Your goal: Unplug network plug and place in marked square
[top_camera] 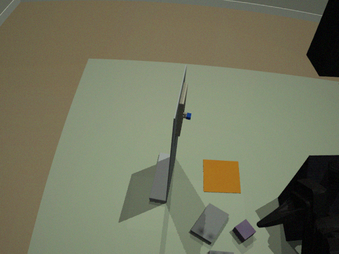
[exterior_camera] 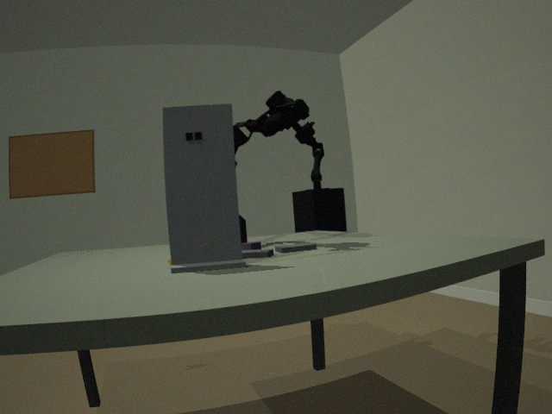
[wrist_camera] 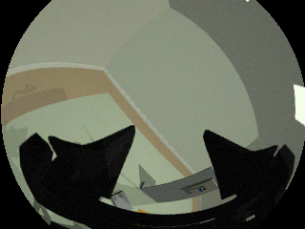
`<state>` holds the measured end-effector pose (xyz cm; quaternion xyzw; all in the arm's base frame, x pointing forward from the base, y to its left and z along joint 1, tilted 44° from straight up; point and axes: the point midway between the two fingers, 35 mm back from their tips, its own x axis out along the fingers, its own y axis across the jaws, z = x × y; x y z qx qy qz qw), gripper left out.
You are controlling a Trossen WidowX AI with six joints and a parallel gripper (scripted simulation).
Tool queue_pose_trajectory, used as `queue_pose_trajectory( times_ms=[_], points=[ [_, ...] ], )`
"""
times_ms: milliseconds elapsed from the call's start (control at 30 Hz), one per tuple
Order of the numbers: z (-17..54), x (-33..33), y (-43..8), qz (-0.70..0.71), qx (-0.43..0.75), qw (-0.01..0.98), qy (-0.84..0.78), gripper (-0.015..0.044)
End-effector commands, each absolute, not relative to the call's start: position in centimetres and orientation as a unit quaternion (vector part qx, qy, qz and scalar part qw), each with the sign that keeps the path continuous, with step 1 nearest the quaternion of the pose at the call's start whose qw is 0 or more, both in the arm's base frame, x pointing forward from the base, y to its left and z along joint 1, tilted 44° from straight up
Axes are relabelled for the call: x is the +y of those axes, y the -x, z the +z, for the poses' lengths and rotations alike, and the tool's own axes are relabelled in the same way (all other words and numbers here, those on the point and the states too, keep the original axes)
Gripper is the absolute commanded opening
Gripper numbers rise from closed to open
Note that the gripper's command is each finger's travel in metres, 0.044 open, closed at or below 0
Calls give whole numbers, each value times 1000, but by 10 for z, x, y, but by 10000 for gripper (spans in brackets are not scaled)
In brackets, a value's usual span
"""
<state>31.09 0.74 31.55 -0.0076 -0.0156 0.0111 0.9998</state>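
We saw the surface (top_camera: 115,109) carrying the upright panel (top_camera: 175,131), propped on its base so the socket faced the arm's side. The orange marked square (top_camera: 221,176) lay flat near the panel's foot, holding nothing. Our pincer (wrist_camera: 168,147) hung spread and gripping nothing, well apart from the panel. The blue plug (top_camera: 188,116) sat lodged in the socket, so we judged the unlocking not yet begun.
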Motion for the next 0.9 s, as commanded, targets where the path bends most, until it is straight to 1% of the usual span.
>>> queue_pose_trajectory(
  times_ms=[0,267,300,600,867],
  points=[
    [315,7,-312,11,-15,1000,9,374],
    [280,-11,-335,-12,5,998,56,164],
    [275,-14,-337,-15,8,998,62,156],
    [229,-40,-354,-40,36,992,117,156],
    [188,-66,-358,-65,62,983,158,156]
  ],
)
